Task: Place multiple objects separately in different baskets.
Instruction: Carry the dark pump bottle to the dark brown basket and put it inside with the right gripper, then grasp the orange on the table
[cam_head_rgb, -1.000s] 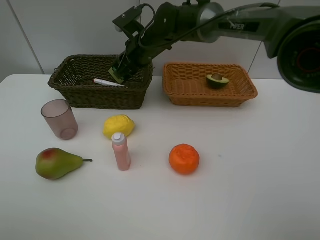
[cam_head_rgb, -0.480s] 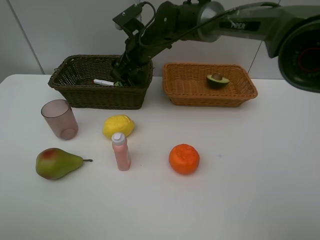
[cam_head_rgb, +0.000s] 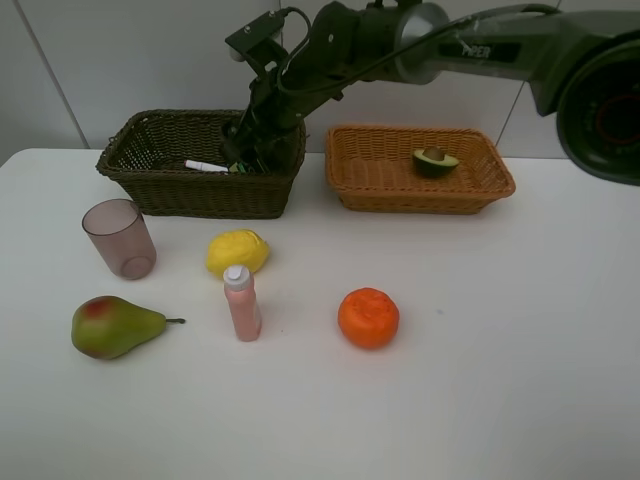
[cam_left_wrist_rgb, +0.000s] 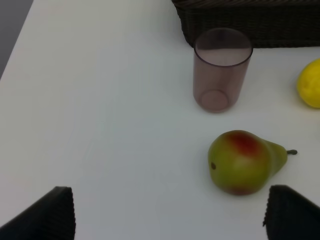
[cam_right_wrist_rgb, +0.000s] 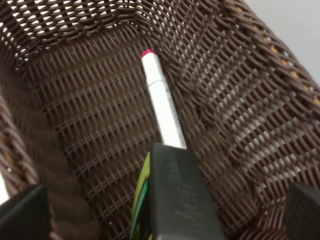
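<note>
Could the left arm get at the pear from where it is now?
Probably yes. The left gripper is open and the pear lies close ahead with nothing between; the cup and lemon stand clear of it.

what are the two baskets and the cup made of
Dark basket: woven wicker or rattan-like strands, matte brown, open weave. Orange basket: same weave, tan-orange. Cup: likely plastic, translucent pinkish, smooth; its base shows through the wall, glass not ruled out.

White table (cam_head_rgb: 500, 350) against pale panelled wall (cam_head_rgb: 120, 60)
</note>
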